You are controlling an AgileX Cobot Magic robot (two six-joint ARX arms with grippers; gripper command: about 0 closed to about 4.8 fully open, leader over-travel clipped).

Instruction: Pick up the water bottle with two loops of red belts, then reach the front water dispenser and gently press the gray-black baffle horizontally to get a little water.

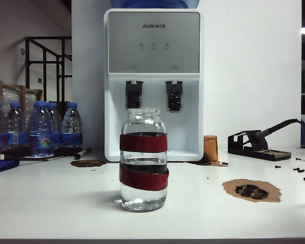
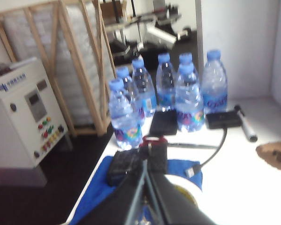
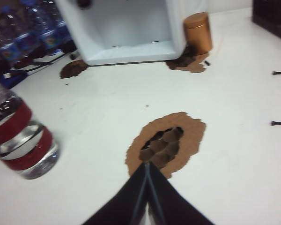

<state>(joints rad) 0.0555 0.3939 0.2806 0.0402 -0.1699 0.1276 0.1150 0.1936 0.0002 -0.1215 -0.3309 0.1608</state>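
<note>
The water bottle [image 1: 144, 160], clear glass with two dark red bands and an open mouth, stands upright at the table's front middle, held by nothing. It also shows in the right wrist view [image 3: 18, 136]. Behind it is the white water dispenser [image 1: 152, 81] [image 3: 126, 28], with the baffle [image 1: 133, 95] as the left of its two dark levers. Neither gripper appears in the exterior view. My left gripper [image 2: 147, 165] is shut and empty, pointing over the table's left end toward blue-capped bottles. My right gripper [image 3: 146, 165] is shut and empty above a brown patch, to the right of the bottle.
Several blue-capped bottles [image 1: 38, 127] [image 2: 178, 93] crowd the back left, with a marker [image 1: 83, 152] and blue cloth [image 2: 103, 183] nearby. A copper cylinder [image 1: 210, 148] stands beside the dispenser. A soldering stand [image 1: 259, 145], loose screws [image 1: 300, 170] and the brown patch [image 1: 251, 190] [image 3: 166, 143] are on the right.
</note>
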